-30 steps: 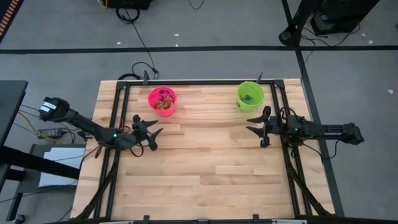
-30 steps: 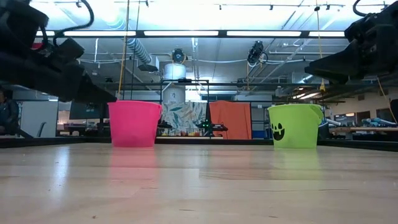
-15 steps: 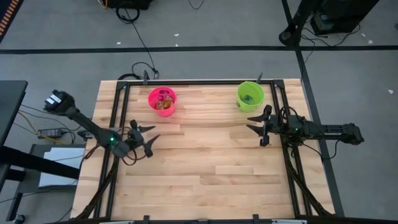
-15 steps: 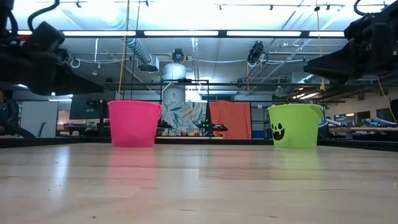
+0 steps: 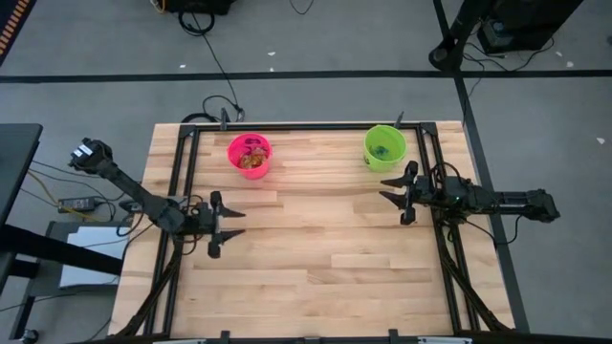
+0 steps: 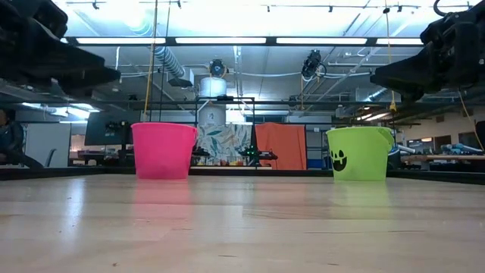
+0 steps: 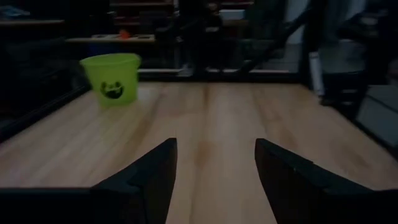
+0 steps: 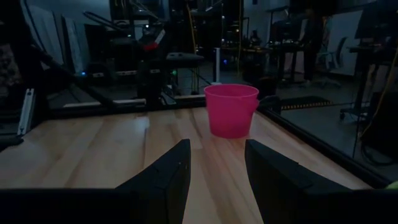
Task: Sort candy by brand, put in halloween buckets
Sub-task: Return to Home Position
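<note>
**Candy in both buckets, grippers partly open over the tabletop**

The candy (image 5: 252, 161) shows as a heap of orange-red and yellow wrappers inside the pink bucket (image 5: 231, 153). A smaller patch of teal pieces (image 5: 383, 150) lies at the bottom of the lime green bucket (image 5: 367, 143). Both buckets stand upright near the far edge of the wooden tabletop (image 5: 316, 258), well apart from each other, pink on the left and green on the right. The green bucket carries a black grinning face, seen in the low view and in the left wrist view.

The left gripper (image 5: 222, 225) is over the left side of the tabletop, nearer the front than the pink bucket and clear of it. It points across the boards toward the right. Its fingers (image 7: 146, 177) are partly open, with bare wood between them and the green bucket far ahead.

The right gripper (image 5: 394, 193) is near the right edge, just in front of the green bucket and not touching it, pointing left. Its fingers (image 8: 168, 171) are also parted, with the pink bucket beyond them. Both arms are raised above the wood.
</note>
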You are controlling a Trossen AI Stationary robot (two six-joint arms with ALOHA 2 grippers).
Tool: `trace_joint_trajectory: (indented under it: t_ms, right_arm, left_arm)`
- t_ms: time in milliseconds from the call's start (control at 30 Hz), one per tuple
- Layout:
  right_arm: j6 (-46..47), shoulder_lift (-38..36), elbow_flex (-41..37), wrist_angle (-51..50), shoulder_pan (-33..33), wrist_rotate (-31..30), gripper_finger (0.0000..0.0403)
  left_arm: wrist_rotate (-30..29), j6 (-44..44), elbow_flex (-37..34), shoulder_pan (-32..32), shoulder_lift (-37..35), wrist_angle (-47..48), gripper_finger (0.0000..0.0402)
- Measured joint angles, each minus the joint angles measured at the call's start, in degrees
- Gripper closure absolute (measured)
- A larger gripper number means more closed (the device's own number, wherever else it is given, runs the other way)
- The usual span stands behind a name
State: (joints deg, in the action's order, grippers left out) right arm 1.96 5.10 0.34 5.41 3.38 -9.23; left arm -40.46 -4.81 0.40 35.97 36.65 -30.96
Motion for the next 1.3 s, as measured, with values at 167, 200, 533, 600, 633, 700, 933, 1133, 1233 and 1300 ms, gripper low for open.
trace_joint_trajectory:
  t_ms: [167,200,533,600,633,700,933,1133,1233,1300]
  right_arm:
    - [0.9,0.0,0.0,0.1,0.0,0.3,0.0239]
    - [0.9,0.0,0.0,0.1,0.0,0.3,0.0239]
    - [1.3,0.0,0.0,0.1,0.0,0.0,0.0239]
    - [1.3,0.0,0.0,0.1,0.0,0.0,0.0239]
    - [1.2,0.0,0.0,0.1,0.0,0.0,0.0239]
    - [1.1,0.0,0.0,0.1,0.0,0.0,0.0239]
    - [0.6,0.0,0.0,0.1,0.0,0.1,0.0239]
    - [0.4,0.0,0.0,0.2,0.3,-1.6,0.0239]
    - [-0.6,0.0,0.0,2.0,0.5,-2.2,0.0239]
    - [-1.2,0.0,0.0,3.5,0.5,-2.1,0.0239]
  left_arm:
    - [4.9,3.1,0.0,0.0,-4.3,0.2,0.0179]
    - [5.7,3.5,0.0,0.0,-5.5,0.4,0.0179]
    - [6.1,5.3,0.0,0.0,-23.1,14.4,0.0179]
    - [6.3,2.8,0.0,0.0,-26.3,19.0,0.0179]
    - [6.5,1.7,0.0,0.0,-27.6,21.1,0.0179]
    - [7.3,-0.1,0.0,0.0,-29.8,25.0,0.0179]
    - [11.8,-1.3,0.0,0.0,-31.7,27.2,0.0179]
    - [11.0,1.9,0.0,-2.0,-31.7,27.3,0.0179]
    - [9.4,4.5,0.0,-5.1,-31.7,27.3,0.0179]
    - [9.2,5.8,0.0,-7.9,-31.7,27.3,0.0179]
